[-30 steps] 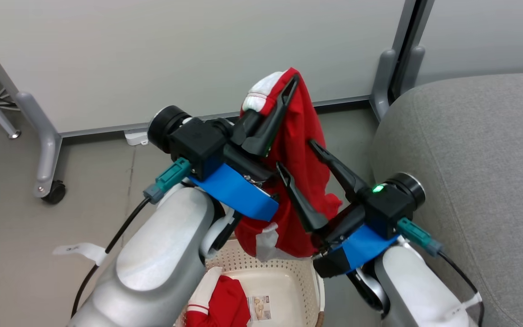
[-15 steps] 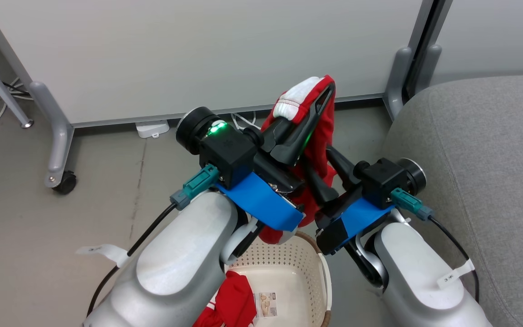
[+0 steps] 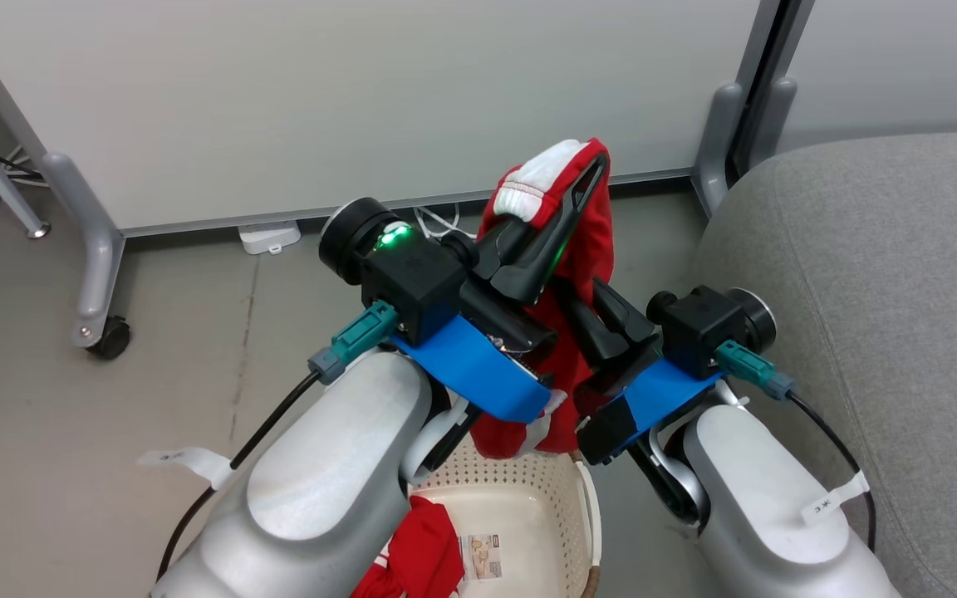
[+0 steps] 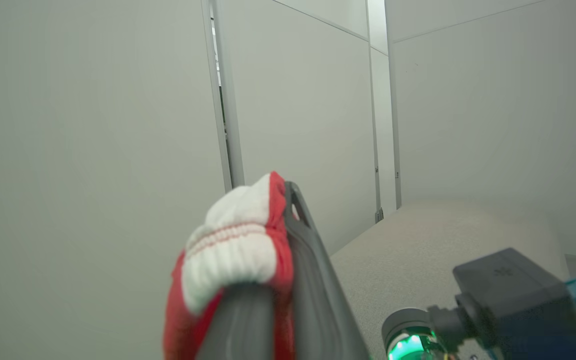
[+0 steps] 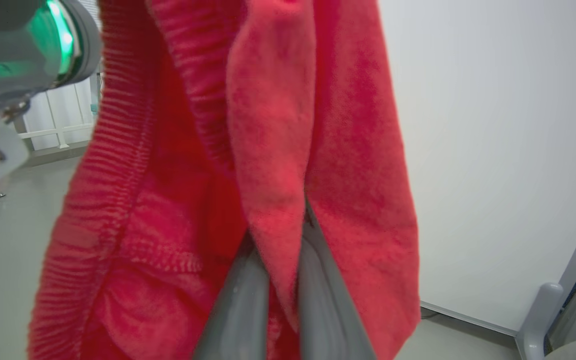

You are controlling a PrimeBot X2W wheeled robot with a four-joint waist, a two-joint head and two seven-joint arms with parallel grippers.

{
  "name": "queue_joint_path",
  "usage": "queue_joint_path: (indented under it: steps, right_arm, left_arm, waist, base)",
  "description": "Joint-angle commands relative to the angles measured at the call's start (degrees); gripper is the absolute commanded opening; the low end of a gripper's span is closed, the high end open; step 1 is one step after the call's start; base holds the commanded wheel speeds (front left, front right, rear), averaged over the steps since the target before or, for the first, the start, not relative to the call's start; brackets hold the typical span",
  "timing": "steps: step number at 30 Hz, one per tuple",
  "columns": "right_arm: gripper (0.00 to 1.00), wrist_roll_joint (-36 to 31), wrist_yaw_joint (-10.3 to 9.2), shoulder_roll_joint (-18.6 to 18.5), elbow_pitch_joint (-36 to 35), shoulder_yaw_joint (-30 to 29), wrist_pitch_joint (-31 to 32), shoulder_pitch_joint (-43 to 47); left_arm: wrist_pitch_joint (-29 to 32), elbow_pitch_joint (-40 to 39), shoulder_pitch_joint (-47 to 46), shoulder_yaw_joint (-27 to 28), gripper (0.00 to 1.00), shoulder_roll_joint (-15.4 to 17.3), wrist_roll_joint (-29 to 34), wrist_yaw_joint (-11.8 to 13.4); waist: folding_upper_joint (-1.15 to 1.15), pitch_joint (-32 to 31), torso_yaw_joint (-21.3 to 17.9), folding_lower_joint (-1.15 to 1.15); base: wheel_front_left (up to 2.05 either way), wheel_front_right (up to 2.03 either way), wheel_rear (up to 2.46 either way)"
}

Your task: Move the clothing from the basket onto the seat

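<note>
A red garment point(image 3: 591, 241) hangs above the basket point(image 3: 520, 477), beside the couch point(image 3: 877, 274). The left fingers point(image 3: 547, 241) pinch its white cuff, the right fingers point(image 3: 618, 314) a red fold lower down. Another garment point(image 3: 422, 555) lies in the basket.

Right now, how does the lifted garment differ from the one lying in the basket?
Pose: the lifted garment hangs in the air above the basket; the basket garment lies crumpled inside it. Grip: the left gripper pinches the lifted garment at its white cuff, the right gripper lower down; the basket garment is untouched. Both are bright red with white trim.
</note>
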Motion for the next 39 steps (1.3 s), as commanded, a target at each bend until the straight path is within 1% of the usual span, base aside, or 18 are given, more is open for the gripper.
queue_joint_path:
  steps: [1,4,6,16,27,33,39]
  right_arm:
    - [0.0,0.56,0.03,-0.21,-0.5,-0.11,-0.04,-0.21]
    - [0.0,0.99,0.03,-0.2,-0.93,-0.32,-0.04,-0.01]
    - [0.0,1.11,0.03,-0.2,-1.22,-0.47,-0.04,0.11]
    - [0.0,2.4,0.03,-0.2,-2.55,-2.51,-0.04,-0.35]
    - [0.0,1.96,0.03,-0.2,-2.87,-7.83,-0.04,0.14]
    - [0.0,1.02,0.03,-0.2,-2.68,-10.7,-0.04,0.94]
    - [0.0,-0.01,0.03,-0.18,-3.06,-13.64,-0.04,1.39]
  left_arm:
    - [-0.16,0.18,0.36,0.17,0.0,0.29,0.05,-0.05]
    - [-0.16,0.8,0.77,0.36,0.0,0.27,-0.16,-0.05]
    - [-0.16,1.34,0.8,0.48,1.0,0.16,0.0,-0.05]
    - [-0.16,2.75,1.77,-0.32,1.0,0.05,0.43,-0.05]
    - [-0.16,3.2,4.26,-3.43,1.0,0.34,0.16,-0.05]
    - [-0.16,2.48,5.72,-5.68,1.0,0.52,0.32,-0.05]
    - [-0.16,1.38,7.35,-5.97,1.0,1.52,0.75,-0.05]
  waist:
    - [0.0,0.05,-0.04,0.0]
    - [0.0,0.13,-0.04,0.0]
    - [0.0,0.22,0.0,0.0]
    - [0.0,1.0,0.24,0.0]
    - [0.0,1.57,-0.45,0.0]
    - [0.0,2.03,-2.15,0.0]
    - [0.0,2.94,-5.33,0.0]
  base:
    - [0.0,0.0,0.0]
    - [0.0,0.0,0.0]
    - [0.0,0.0,0.0]
    - [0.0,0.0,0.0]
    - [0.0,0.0,0.0]
    - [0.0,0.0,0.0]
    - [0.0,0.0,0.0]
